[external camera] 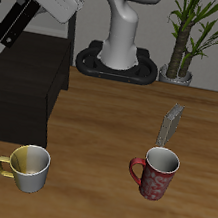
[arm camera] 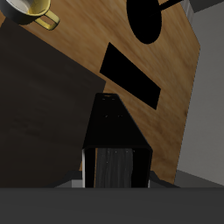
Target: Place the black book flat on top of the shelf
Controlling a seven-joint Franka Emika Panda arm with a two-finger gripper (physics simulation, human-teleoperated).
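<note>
black book [external camera: 16, 19], matte black shelf [external camera: 22, 96], perhaps speckled red mug [external camera: 154, 174]

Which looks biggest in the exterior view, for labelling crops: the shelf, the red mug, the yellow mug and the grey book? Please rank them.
1. The shelf, by far.
2. The red mug and the yellow mug: alike, not ranked.
3. The grey book, standing thin and farther back, so unsure.

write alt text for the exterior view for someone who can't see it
A robot arm's claw holds a thin black book tilted in the air above a large black shelf at the side of a wooden table. A yellow mug, a red mug and an upright grey book stand on the table.
</note>
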